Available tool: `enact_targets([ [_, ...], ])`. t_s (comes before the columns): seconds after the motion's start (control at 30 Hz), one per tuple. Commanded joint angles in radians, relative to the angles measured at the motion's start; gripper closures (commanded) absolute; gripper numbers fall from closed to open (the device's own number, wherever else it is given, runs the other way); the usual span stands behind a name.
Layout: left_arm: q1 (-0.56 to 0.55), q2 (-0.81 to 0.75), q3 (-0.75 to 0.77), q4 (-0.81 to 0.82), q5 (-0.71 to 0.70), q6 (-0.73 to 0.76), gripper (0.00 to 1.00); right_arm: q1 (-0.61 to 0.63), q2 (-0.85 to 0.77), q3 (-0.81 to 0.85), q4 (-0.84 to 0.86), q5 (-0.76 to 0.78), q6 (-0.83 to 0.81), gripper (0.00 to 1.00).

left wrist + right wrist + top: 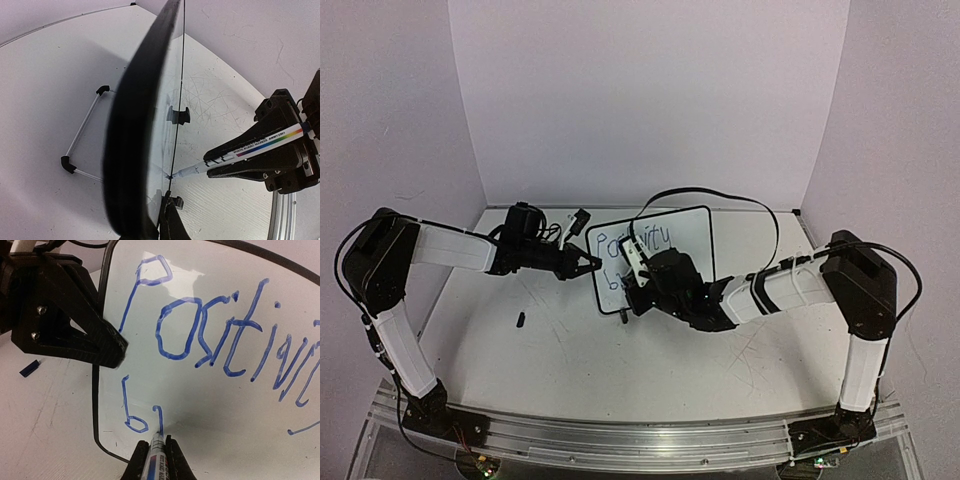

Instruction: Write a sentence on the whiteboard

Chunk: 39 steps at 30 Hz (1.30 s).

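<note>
My left gripper (590,264) is pressed together on the left edge of the whiteboard (692,232). It pinches the black frame, and the board stands near the middle of the table (570,350). My right gripper (156,452) is pinching the marker (157,445), and its tip touches the board on the lower line. The sentence (200,335) shows "Positivity" on top, and below it only "b" and the start of the next letter. So I judge that most of the second line is not yet written.

The danger I see is that the board is gripped on one side only. As the writing goes to the right, away from the pinch, a hard push can turn the board or tip it backward, and the stroke breaks. The marker can also slip between the fingers.
</note>
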Motion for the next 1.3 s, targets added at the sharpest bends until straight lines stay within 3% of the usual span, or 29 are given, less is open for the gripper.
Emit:
enact_targets([
  [0.0,0.025,0.029,0.020,-0.056,-0.259,0.077,1.00,-0.025,-0.009,0.040,0.040,0.108,-0.011,1.00],
  [0.4,0.025,0.033,0.020,-0.057,-0.259,0.076,1.00,-0.034,-0.102,-0.024,0.059,0.122,-0.015,1.00],
  [0.67,0.025,0.033,0.021,-0.057,-0.260,0.076,1.00,-0.034,-0.187,-0.119,0.088,-0.034,-0.064,1.00],
  [0.97,0.019,0.028,0.019,-0.058,-0.263,0.082,1.00,-0.035,-0.176,-0.115,0.096,-0.156,-0.109,1.00],
  [1.27,0.019,0.038,0.025,-0.059,-0.267,0.083,1.00,-0.036,-0.157,-0.093,0.148,-0.113,-0.095,1.00],
])
